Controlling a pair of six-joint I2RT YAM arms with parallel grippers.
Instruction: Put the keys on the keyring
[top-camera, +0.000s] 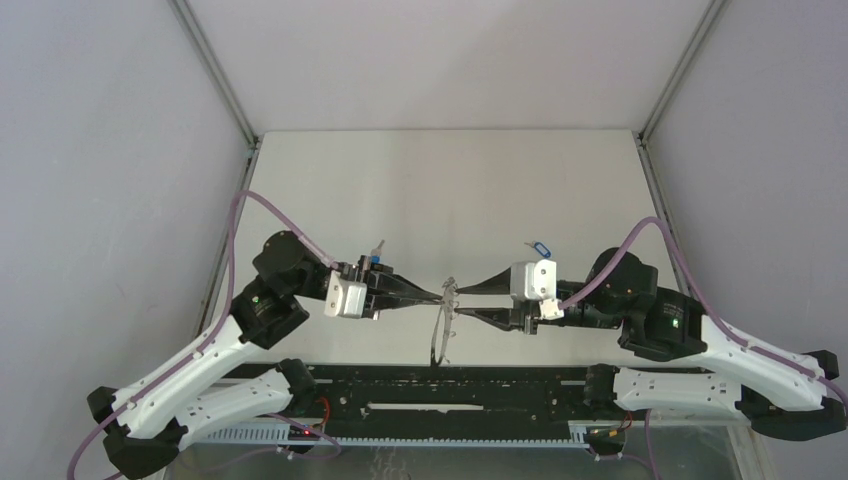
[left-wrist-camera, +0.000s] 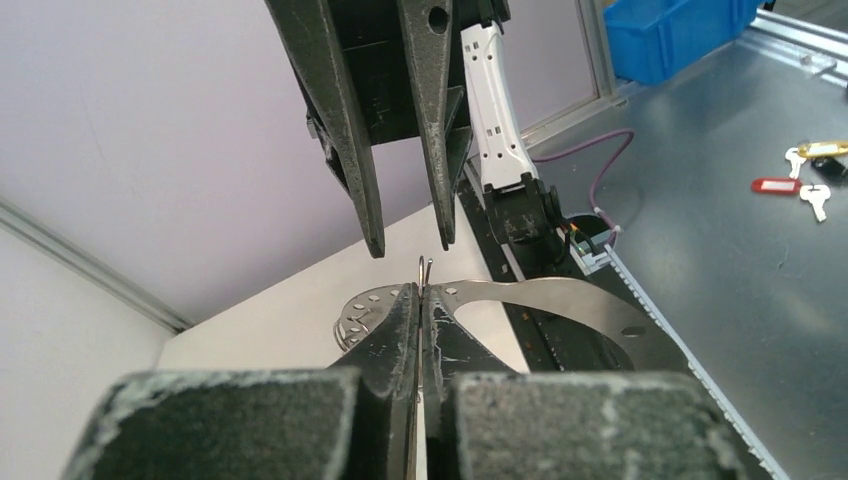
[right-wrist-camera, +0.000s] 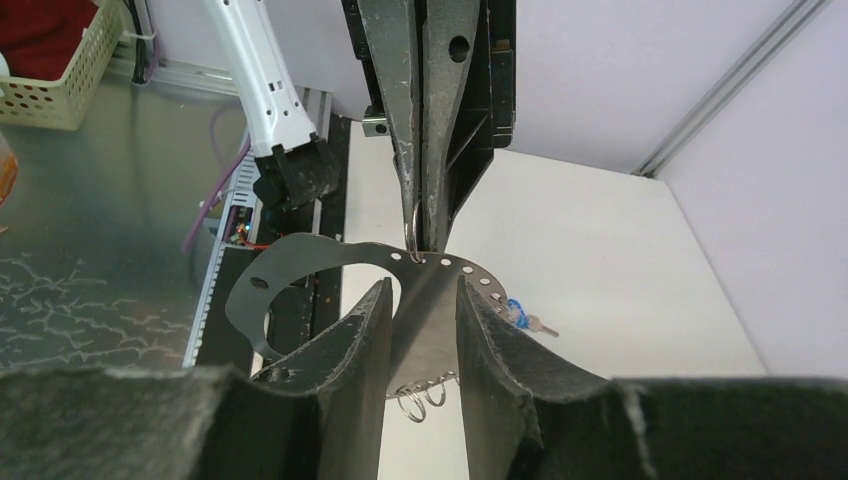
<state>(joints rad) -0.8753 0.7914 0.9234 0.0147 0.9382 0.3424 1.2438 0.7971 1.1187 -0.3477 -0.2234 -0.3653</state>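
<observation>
At centre, left fingers pinching keyring, right fingers apart

On the pale table lie a darker-tagged key and a lighter-tagged key.

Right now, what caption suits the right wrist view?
The left end effector pinches the flat grey metal keyring; right end effector open, facing it.

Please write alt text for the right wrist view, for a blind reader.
The left gripper, entering from above, is shut on the holed rim of the flat grey keyring. The right gripper is open in the foreground, the keyring just beyond its fingertips. A blue-tagged key lies on the table behind.
</observation>
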